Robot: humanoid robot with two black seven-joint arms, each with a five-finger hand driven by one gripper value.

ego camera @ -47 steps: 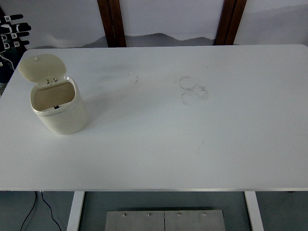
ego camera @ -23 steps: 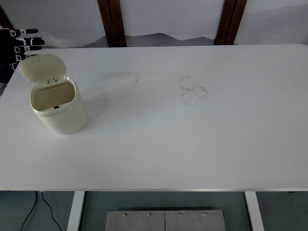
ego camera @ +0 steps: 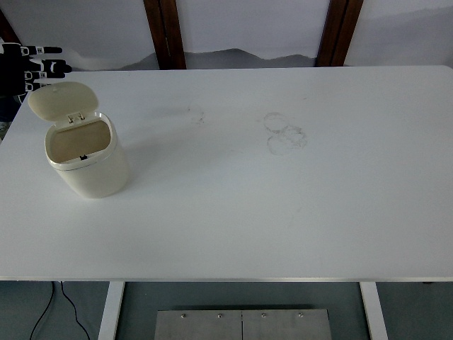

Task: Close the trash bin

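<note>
Head view. Trash bin (ego camera: 86,160), cream, small, stands upright on the white worktop (ego camera: 283,212) near its left edge, toward the far side. Lid (ego camera: 62,100) is swung up and back on its rear hinge, tilted away from the camera; the opening faces up, and the interior looks empty as far as can be seen. Task not yet done: the lid is fully open.

Left hand (ego camera: 28,65) enters at the top-left corner, just behind and above the raised lid, apart from it. Fingers (ego camera: 48,50) are stretched out straight, pointing right, holding nothing. Judgement: the placement behind the lid suits a push from the back, tipping the lid forward over its hinge until it drops onto the rim; flat extended fingers suit pressing rather than grasping.

Right hand: not in view.

Faint ring smudges (ego camera: 283,133) mark the worktop near centre, well apart from the bin; irrelevant to the task.

Change against earlier frames: one second ago only the fingertips showed at the left edge, higher up. Half a second ago the hand had come further in toward the lid. Now it sits slightly further right. Bin and lid unmoved throughout.
</note>
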